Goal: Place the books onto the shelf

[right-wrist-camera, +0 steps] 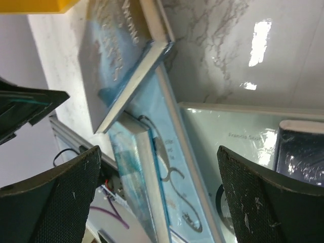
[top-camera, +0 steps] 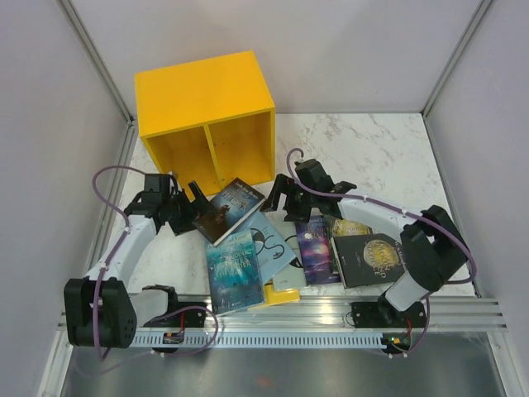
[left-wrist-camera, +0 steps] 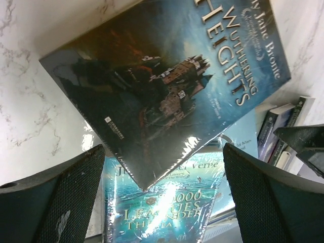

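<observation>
The yellow shelf (top-camera: 207, 116) stands at the back left with its two compartments facing the arms. The books lie spread in front of it: a dark blue Wuthering Heights (top-camera: 233, 209) (left-wrist-camera: 167, 86), a teal one (top-camera: 234, 271) (left-wrist-camera: 167, 212), a light blue one with a black swirl (top-camera: 271, 240) (right-wrist-camera: 174, 157), a yellow one (top-camera: 283, 294), a purple galaxy one (top-camera: 316, 248) and a black-and-gold one (top-camera: 369, 258). My left gripper (top-camera: 193, 204) (left-wrist-camera: 162, 167) is open at the dark blue book's left corner, which points between the fingers untouched. My right gripper (top-camera: 283, 198) (right-wrist-camera: 158, 162) hangs open above the light blue book.
The dark blue book rests tilted on the teal and light blue books, just in front of the shelf's right compartment. A metal rail (top-camera: 331, 318) runs along the table's near edge. Grey walls close in both sides and the back.
</observation>
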